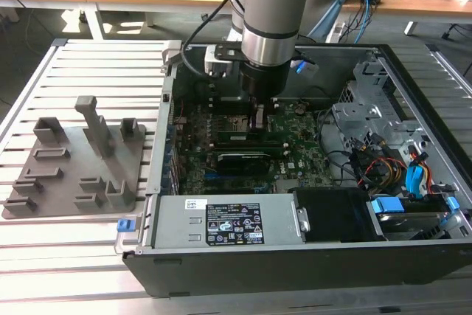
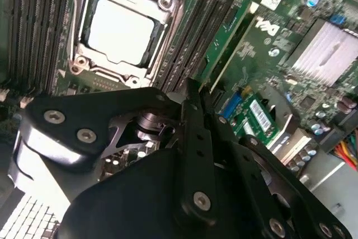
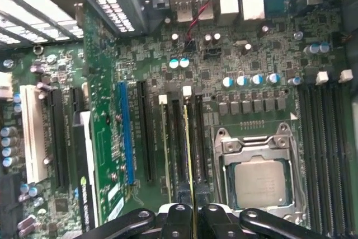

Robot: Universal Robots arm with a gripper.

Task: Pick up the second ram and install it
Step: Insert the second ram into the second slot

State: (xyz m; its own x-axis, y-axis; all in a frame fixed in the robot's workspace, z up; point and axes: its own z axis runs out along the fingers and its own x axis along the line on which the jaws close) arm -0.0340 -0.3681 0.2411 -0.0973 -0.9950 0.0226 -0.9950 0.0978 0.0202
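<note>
Exterior view: one open computer case (image 1: 413, 182) lies on a slatted metal table (image 1: 88, 256), with one grey fixture plate (image 1: 70, 160) on the exterior view's left. One robot arm (image 1: 276, 12) reaches down into the case over the green motherboard (image 1: 295, 145). First wrist view: one processor socket (image 3: 260, 180), and beside it the gripper (image 3: 194, 208) with jaws pinching the second ram (image 3: 189, 155), held edge-on and upright over the memory slots. One ram stick (image 3: 165, 144) already sits in a neighbouring slot.
</note>
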